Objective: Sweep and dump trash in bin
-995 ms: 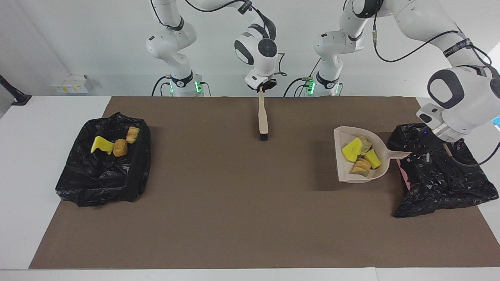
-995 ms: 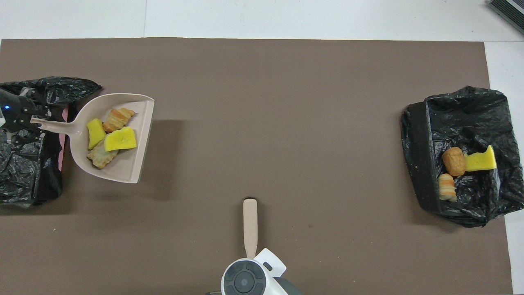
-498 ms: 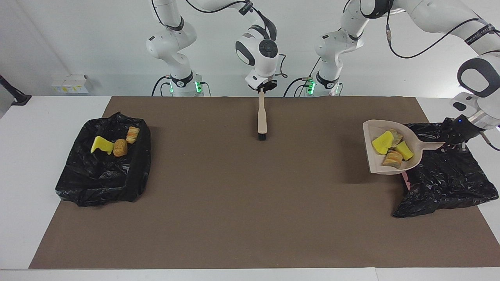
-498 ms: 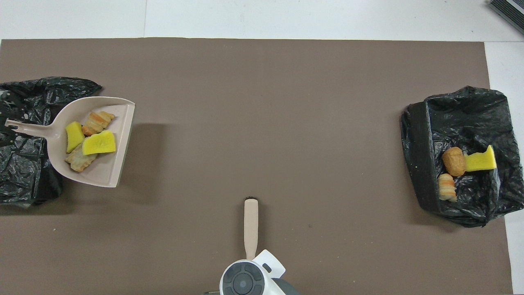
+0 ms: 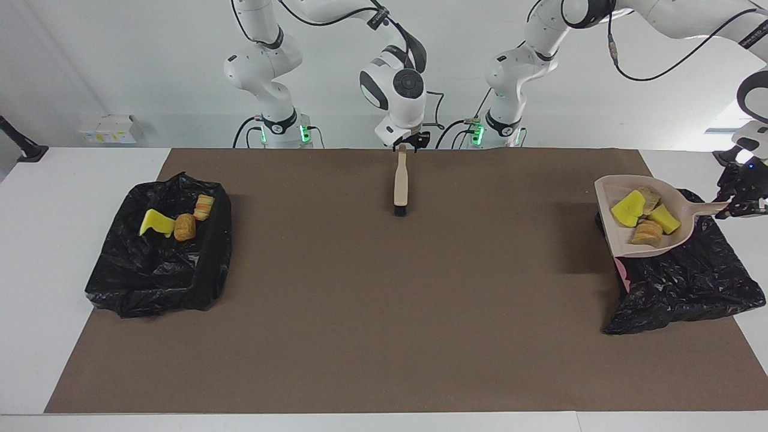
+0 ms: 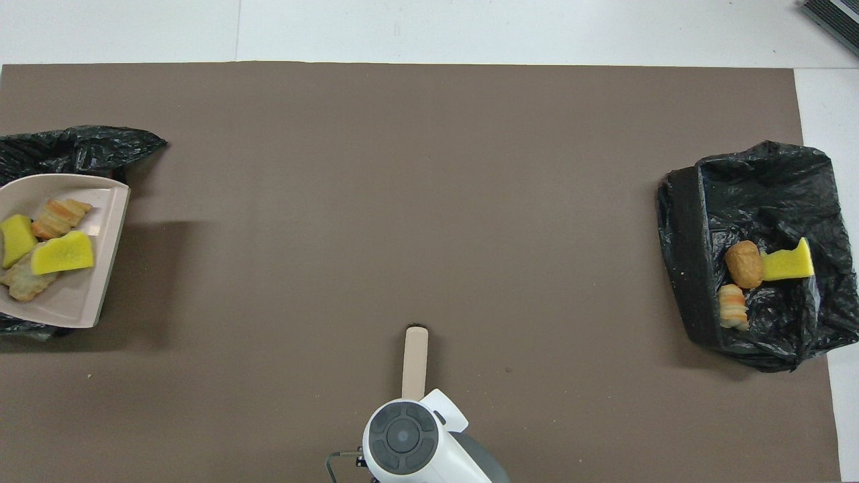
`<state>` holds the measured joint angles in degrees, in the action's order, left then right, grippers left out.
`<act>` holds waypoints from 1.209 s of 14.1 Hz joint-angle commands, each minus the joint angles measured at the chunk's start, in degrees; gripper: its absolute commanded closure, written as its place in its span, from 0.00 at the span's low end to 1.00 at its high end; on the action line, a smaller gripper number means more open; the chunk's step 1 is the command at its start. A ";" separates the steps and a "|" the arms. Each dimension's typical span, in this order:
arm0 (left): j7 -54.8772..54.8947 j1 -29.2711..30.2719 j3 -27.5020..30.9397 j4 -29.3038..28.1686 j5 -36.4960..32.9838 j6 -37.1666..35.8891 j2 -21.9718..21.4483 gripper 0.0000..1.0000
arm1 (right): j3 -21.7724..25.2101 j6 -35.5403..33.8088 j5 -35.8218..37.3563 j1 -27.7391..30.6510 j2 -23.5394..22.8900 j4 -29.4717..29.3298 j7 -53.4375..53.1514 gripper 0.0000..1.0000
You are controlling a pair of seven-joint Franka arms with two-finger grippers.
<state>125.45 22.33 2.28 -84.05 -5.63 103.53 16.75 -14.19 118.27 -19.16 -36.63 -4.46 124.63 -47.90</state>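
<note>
Left gripper [image 5: 737, 203] fingers clamped on the handle of the beige dustpan [image 5: 618, 237], held raised over the black-lined bin [image 5: 684, 288] at the left arm's end of the counter [image 5: 384, 336]. Four trash scraps [image 5: 645, 219], yellow and tan, lie in the pan. Three more scraps [image 5: 177, 223] sit in the other lined bin [image 5: 156, 276] at the right arm's end. Right gripper [image 5: 407, 144] at the brush [image 5: 400, 186] handle top near the robots' edge, mid counter; cannot tell if its fingers grip or have let go.
</note>
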 commanded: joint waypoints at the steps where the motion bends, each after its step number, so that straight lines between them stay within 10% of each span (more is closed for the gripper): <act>1: 0.24 0.43 0.96 1.61 -4.46 4.29 1.18 1.00 | -0.14 -0.23 0.09 6.63 0.42 -2.37 -0.01 0.12; 9: -8.11 -0.54 1.24 1.43 -21.95 12.31 1.88 1.00 | -0.13 -4.43 14.22 28.70 2.88 -10.36 8.51 0.00; 17: -15.76 -4.58 1.06 1.25 -39.53 18.38 0.66 1.00 | 0.92 -21.74 17.92 40.41 4.20 -30.57 28.98 0.00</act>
<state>111.78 18.84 2.83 -83.48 -41.96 121.65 18.10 -12.79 101.42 -2.94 2.54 0.94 99.63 -22.77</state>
